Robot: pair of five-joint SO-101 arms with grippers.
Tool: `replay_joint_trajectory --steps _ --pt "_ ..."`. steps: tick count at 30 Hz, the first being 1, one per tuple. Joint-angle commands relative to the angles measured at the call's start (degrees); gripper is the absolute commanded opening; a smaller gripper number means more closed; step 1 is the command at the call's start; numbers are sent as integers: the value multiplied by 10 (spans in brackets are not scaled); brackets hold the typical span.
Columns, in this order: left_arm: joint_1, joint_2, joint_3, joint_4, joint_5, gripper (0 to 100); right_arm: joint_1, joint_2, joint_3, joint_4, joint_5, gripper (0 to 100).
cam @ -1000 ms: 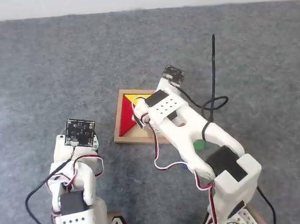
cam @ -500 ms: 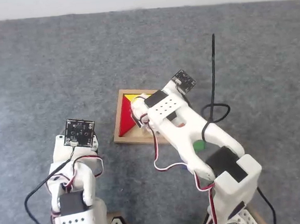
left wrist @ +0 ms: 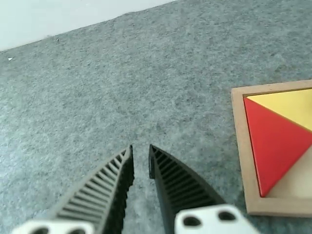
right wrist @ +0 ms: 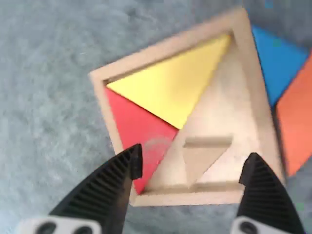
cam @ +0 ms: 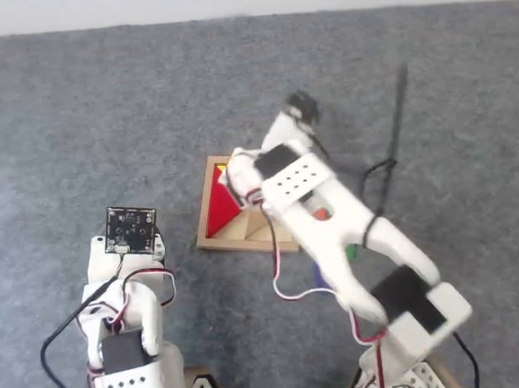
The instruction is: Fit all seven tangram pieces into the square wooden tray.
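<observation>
The square wooden tray lies mid-table, with a red triangle and a yellow triangle in it. My right gripper hangs open above the tray, nothing between its fingers. Under it I see the yellow triangle, the red triangle and bare tray floor. A blue piece and an orange piece lie just outside the tray's rim. My left gripper is part open over bare carpet, well apart from the tray.
Grey carpet covers the table. Under the right arm lie a green piece, an orange piece and a blue piece. A black cable stands behind the right arm. The left arm's camera board sits at the lower left.
The right arm has swung, its wrist moving farther over the tray's back edge and its lower part shifting right. The left arm's wrist moved slightly left.
</observation>
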Motion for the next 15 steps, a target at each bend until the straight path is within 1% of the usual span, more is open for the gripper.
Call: replay_joint_trajectory --steps 1,3,5,6,8,11,15 --pt "-4 -11 -21 -1 5 55 22 -79 -28 38 265 246" --pt "-4 -11 -21 -1 5 55 34 -82 -14 39 331 132" --pt "-4 -11 -21 -1 5 55 38 -72 7 24 353 7" --pt "-4 -11 -21 -1 5 55 38 -64 23 13 354 5" --pt "-3 -11 -21 -1 5 55 36 -43 52 -9 352 43" --pt "-3 -11 -21 -1 5 55 30 0 83 -71 349 10" --pt "-2 -11 -21 -1 5 55 31 53 83 -124 311 9"
